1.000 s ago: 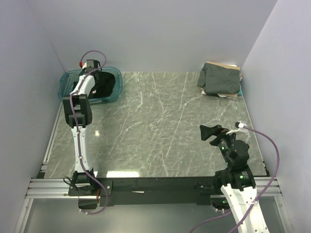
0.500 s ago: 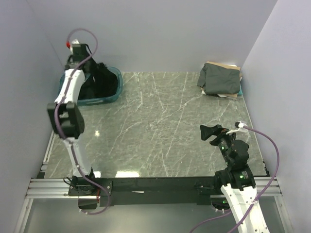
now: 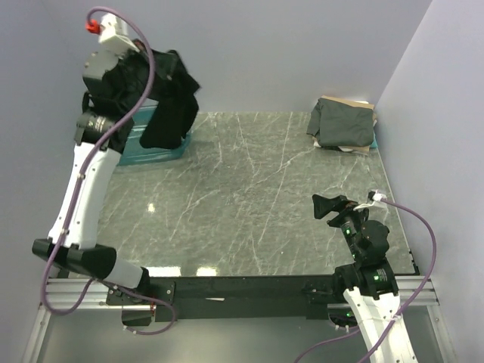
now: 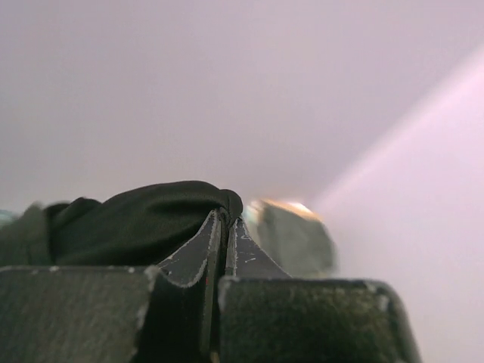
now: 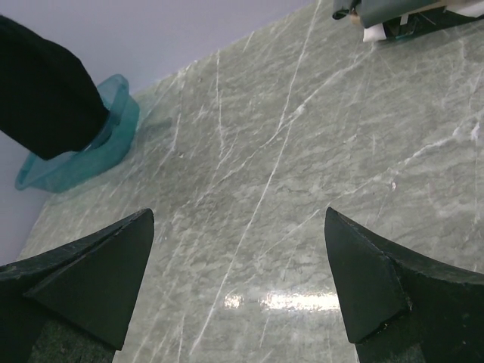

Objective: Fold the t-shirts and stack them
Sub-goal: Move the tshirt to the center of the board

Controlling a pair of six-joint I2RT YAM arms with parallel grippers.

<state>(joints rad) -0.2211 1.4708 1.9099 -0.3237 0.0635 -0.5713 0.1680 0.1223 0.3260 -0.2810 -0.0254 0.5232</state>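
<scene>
My left gripper [image 3: 142, 54] is raised high at the back left and shut on a plain black t-shirt [image 3: 168, 102], which hangs down over the teal bin. In the left wrist view the black t-shirt [image 4: 136, 223] is pinched between my closed fingers [image 4: 246, 253]. A folded dark grey-green t-shirt [image 3: 342, 122] lies on a stack with tan and white cloth under it at the back right; its edge shows in the right wrist view [image 5: 408, 11]. My right gripper [image 3: 325, 207] is open and empty, low over the marble table near the front right.
A translucent teal plastic bin [image 3: 155, 150] stands at the back left of the marble table [image 3: 249, 189], partly hidden by the hanging shirt; it also shows in the right wrist view [image 5: 83, 155]. Pale walls close the back and both sides.
My left arm has risen from inside the bin to high above it, lifting the black t-shirt out. The right arm has not moved.
</scene>
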